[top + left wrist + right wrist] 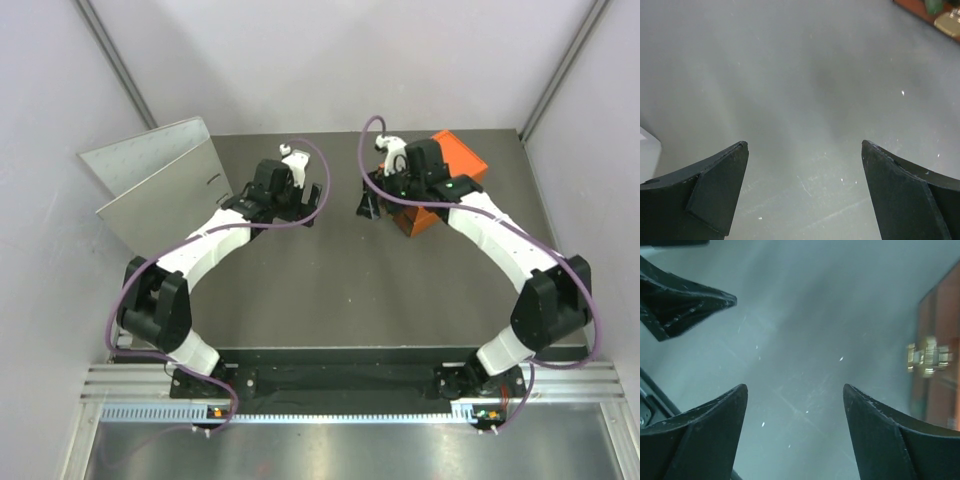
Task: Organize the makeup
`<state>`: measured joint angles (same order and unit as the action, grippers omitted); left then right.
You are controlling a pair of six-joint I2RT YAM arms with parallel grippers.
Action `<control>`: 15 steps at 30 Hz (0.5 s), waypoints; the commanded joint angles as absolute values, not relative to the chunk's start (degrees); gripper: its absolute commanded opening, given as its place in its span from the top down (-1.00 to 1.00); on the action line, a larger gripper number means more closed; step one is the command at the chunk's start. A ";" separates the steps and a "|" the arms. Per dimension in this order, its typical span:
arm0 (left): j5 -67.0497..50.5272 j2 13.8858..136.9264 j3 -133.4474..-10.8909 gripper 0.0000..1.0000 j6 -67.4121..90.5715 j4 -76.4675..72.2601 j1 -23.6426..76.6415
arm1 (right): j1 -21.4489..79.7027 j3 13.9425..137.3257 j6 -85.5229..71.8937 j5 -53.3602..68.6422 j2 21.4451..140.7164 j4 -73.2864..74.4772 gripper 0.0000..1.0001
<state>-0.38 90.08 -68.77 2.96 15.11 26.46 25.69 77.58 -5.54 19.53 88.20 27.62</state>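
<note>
Two wrist views catch stuff the overhead misses. The left wrist view shows a green bit [934, 5] and a pale gold latch on the orange box [917, 9]. They're cropped in the corner, so I can't tell their long axis. From overhead the right arm covers them. The left gripper [805, 145] gapes wide and is empty. The right gripper [795, 387] is spread apart too, with only bare table [800, 330] between.
</note>
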 commanded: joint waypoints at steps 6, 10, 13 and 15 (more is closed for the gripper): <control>2.81 87.36 -64.78 -0.98 6.24 16.44 25.66 | 30.58 78.22 -4.57 22.94 96.41 28.31 -0.77; 2.55 87.63 -64.51 -0.98 6.77 17.40 24.61 | 30.59 78.13 -5.45 23.03 96.94 27.25 -0.82; 1.06 88.41 -64.77 -0.98 6.24 18.01 23.91 | 30.59 78.83 -5.71 23.03 97.91 27.33 -0.84; 0.35 88.94 -65.56 -0.98 6.24 18.72 23.56 | 30.59 79.19 -5.80 22.77 98.35 27.25 -0.87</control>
